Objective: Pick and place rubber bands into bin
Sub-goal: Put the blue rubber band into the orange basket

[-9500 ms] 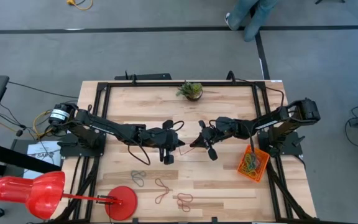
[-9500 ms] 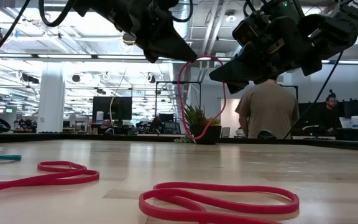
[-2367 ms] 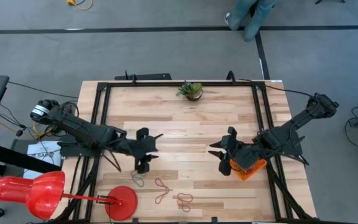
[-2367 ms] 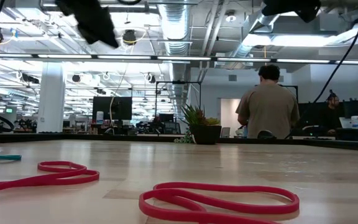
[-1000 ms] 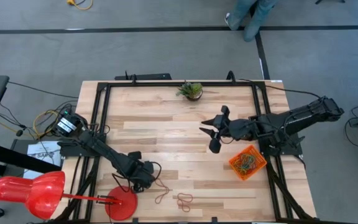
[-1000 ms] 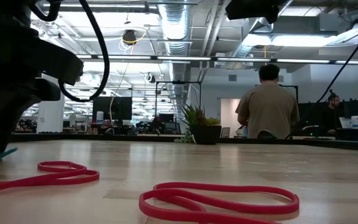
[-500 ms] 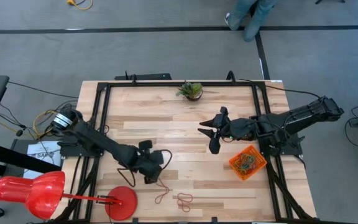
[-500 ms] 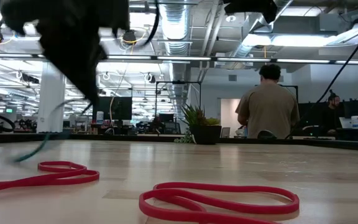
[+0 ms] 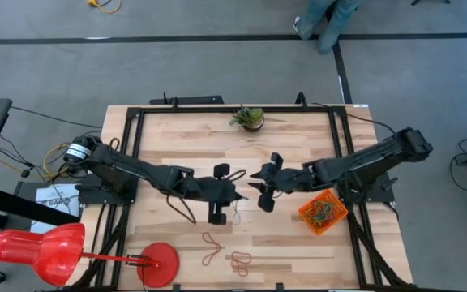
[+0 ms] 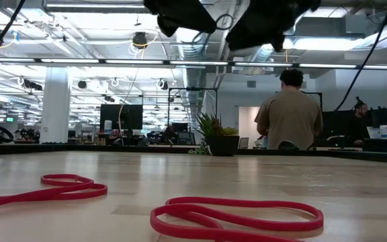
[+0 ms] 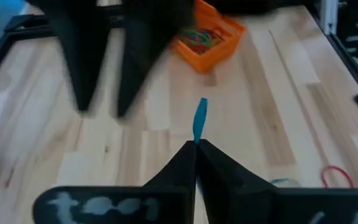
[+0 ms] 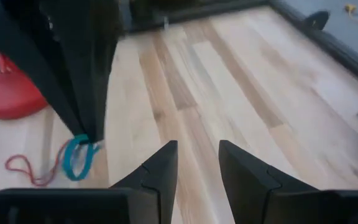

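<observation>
My left gripper (image 9: 240,195) is over the table's middle, shut on a teal rubber band (image 11: 200,118). In the right wrist view the band (image 12: 79,155) hangs as a loop under its fingers. Facing it, a little toward the table's right edge, my right gripper (image 9: 255,192) is open and holds nothing. The orange bin (image 9: 324,212) sits flat on the table at the right, with several coloured bands inside. Two red rubber bands (image 9: 211,247) (image 9: 242,261) lie flat near the front edge. My left gripper pinches the teal band between its two fingertips (image 11: 196,144), by one short stretch of the loop (image 11: 198,134). The fingers slant downward, coming from the table's left. The band hangs slack below them, clear of the table.
A round red disc (image 9: 160,264) and a red lamp head (image 9: 35,251) are at the front left. A small potted plant (image 9: 250,118) stands at the far edge. A person stands beyond the table (image 10: 291,111). Bare wood lies between the grippers and the bin.
My left gripper has risen from the table beside the red disc and swung toward the table's middle, tipping up from steeply downward. The teal band has come off the table with it. My right gripper has dropped a little and come closer to the left one.
</observation>
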